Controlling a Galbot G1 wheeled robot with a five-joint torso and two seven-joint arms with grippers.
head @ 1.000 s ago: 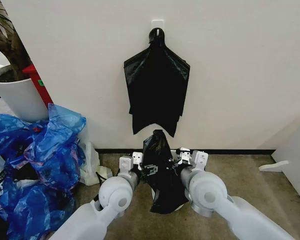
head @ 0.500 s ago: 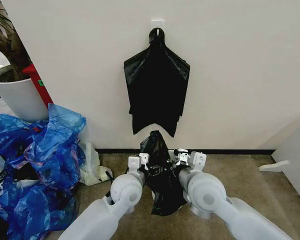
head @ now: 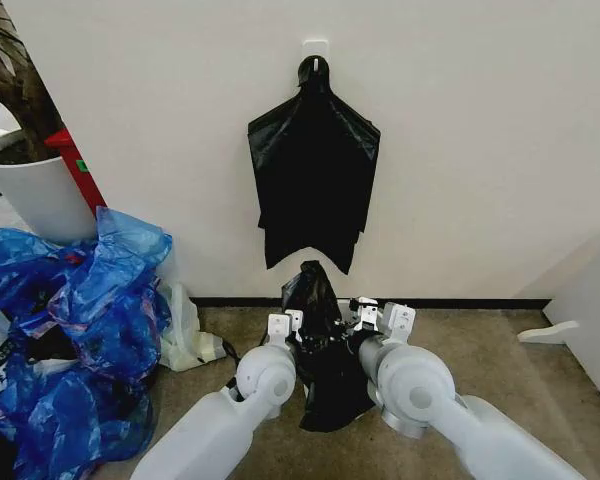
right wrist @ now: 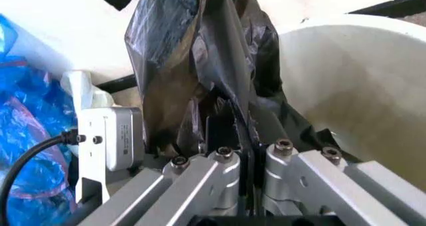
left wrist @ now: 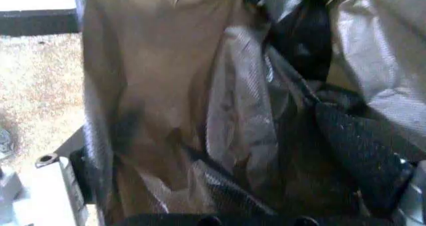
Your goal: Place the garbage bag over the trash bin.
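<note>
The right gripper has its jaws pinched narrow on a fold of the garbage bag, the black film rising straight out from between them in the right wrist view. The left gripper presses against the opposite side of the same bag; its wrist view shows wrinkled film draped over one dark finger pad, and the jaws are wide open, though the second pad is hidden.

Over the last second the left gripper has moved down and slightly inward beside the right one, with the bag squeezed between them. The right gripper has hardly moved. The bag itself hangs as a bunched, narrow column, its mouth not spread.

The trash bin stands just beside the right gripper, its cream rim and open interior uncovered; a corner of the film touches its near rim, but nothing lies over the opening. In my judgement only the right gripper now has a hold on the bag, so the mouth cannot yet be pulled apart, and the covering itself has not begun.

Further out, a flat black bundle hangs from a wall hook, blue plastic bags are heaped on the floor to the left, and a white plant pot stands behind them
</note>
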